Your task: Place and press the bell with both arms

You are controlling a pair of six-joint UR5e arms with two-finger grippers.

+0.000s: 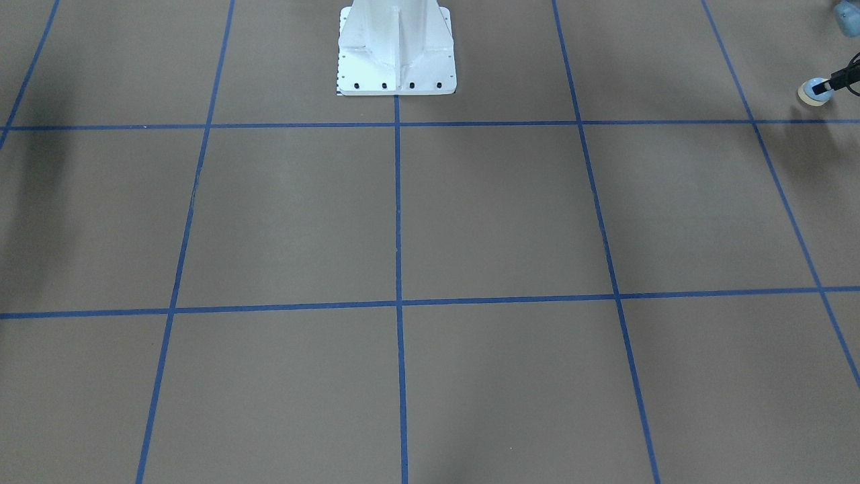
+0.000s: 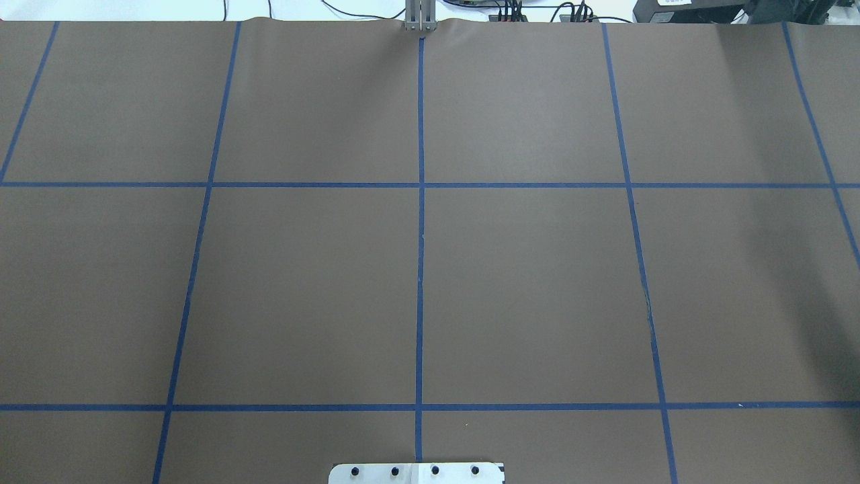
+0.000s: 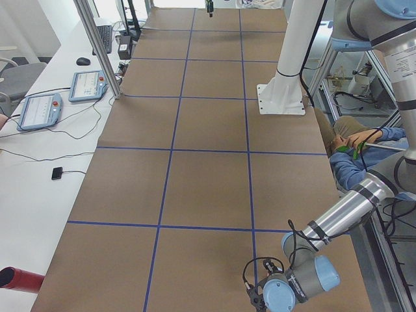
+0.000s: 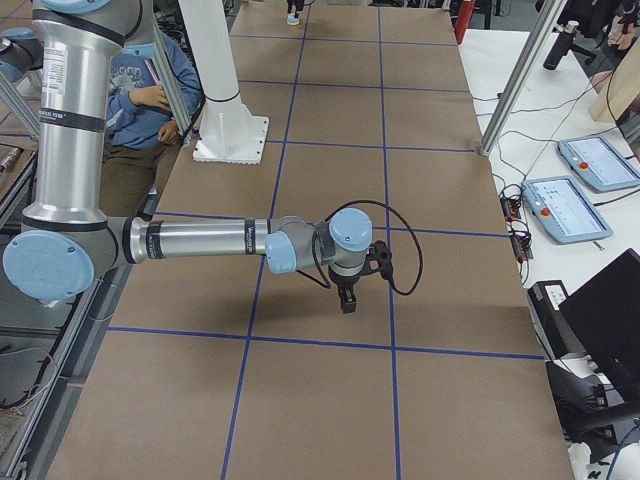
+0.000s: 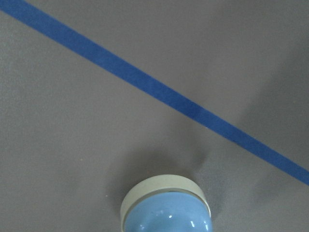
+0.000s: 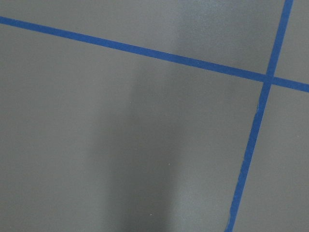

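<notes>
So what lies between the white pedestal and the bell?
Between pedestal and bell, only bare table crossed by two blue tape lines, in the front-facing view.

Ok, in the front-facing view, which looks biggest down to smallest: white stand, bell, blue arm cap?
Largest: white stand.
Then bell and blue arm cap look alike; the frame cuts the cap off, so no ranking.
</notes>
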